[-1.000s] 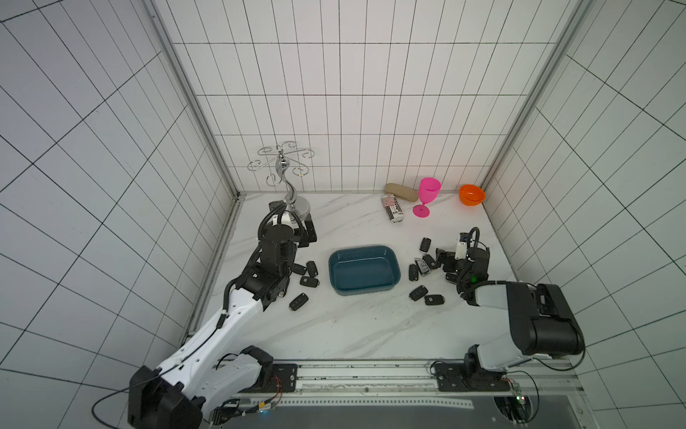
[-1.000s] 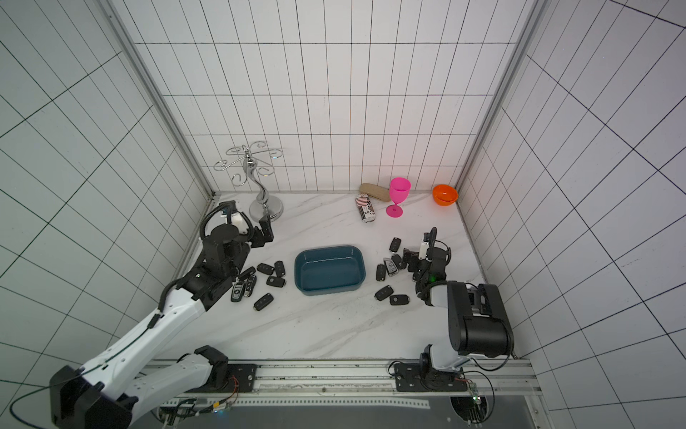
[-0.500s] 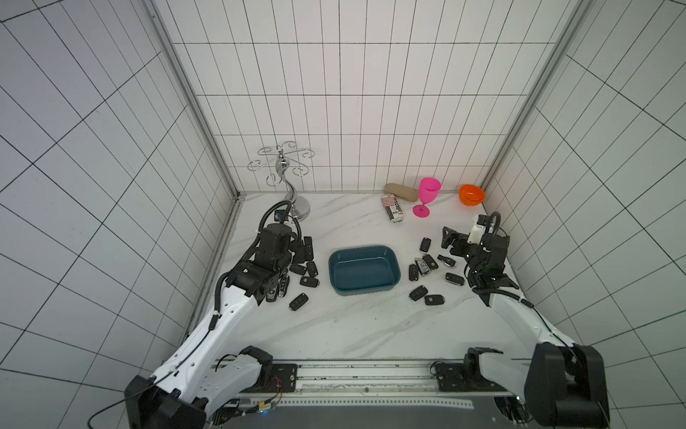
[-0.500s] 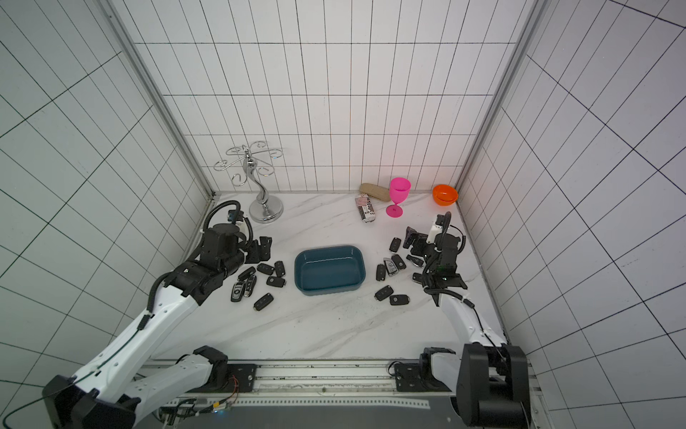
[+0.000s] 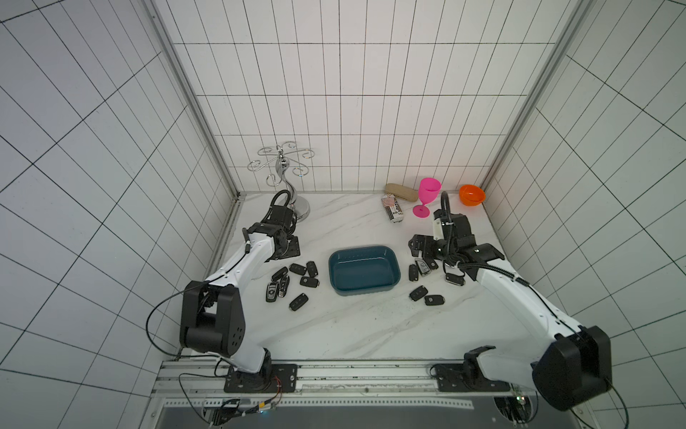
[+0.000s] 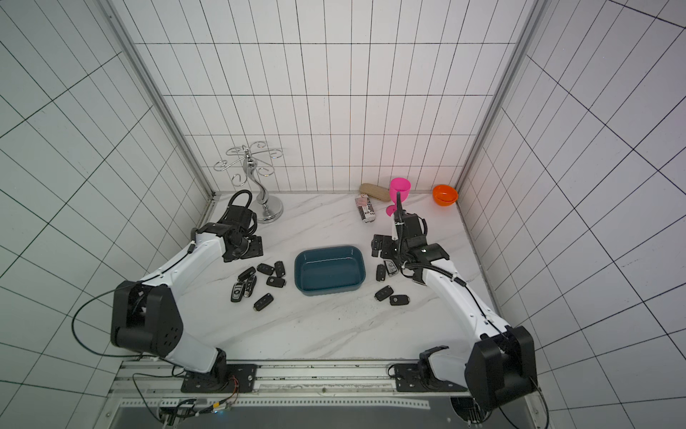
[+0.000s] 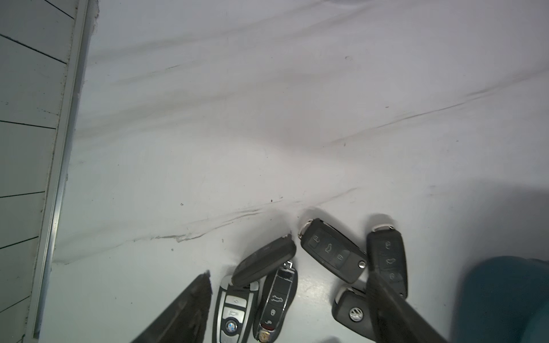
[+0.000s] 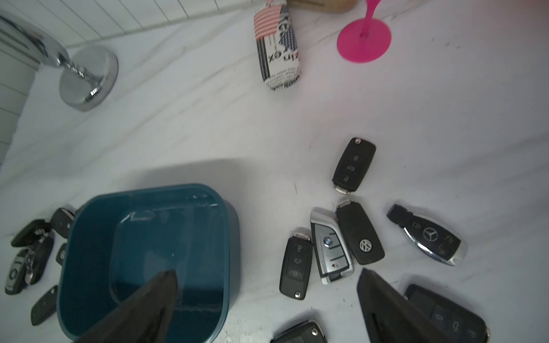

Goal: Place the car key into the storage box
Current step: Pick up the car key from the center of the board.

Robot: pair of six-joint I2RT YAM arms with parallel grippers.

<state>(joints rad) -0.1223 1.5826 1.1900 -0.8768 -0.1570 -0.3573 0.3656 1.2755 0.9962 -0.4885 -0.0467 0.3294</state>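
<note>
The teal storage box (image 5: 362,273) (image 6: 328,273) sits empty at mid-table; its rim also shows in the right wrist view (image 8: 148,196). Several black car keys lie in a cluster to its left (image 5: 289,284) and another to its right (image 5: 423,269). My left gripper (image 5: 289,248) (image 7: 288,274) hangs open just behind the left cluster, with a silver BMW key (image 7: 234,308) and a slim black key (image 7: 277,300) lying between its fingers. My right gripper (image 5: 421,247) (image 8: 267,272) is open beside the box's right end, holding nothing, near a flip key (image 8: 295,264).
A chrome hook stand (image 5: 284,178) rises at the back left, close behind my left wrist. At the back right are a printed can (image 5: 392,210), a tan case (image 5: 401,192), a pink goblet (image 5: 427,197) and an orange bowl (image 5: 471,194).
My right arm has unfolded, carrying its gripper left over the right cluster. My left arm's elbow has drawn back, its gripper has come slightly forward and its jaws have narrowed a little. No key has moved.
</note>
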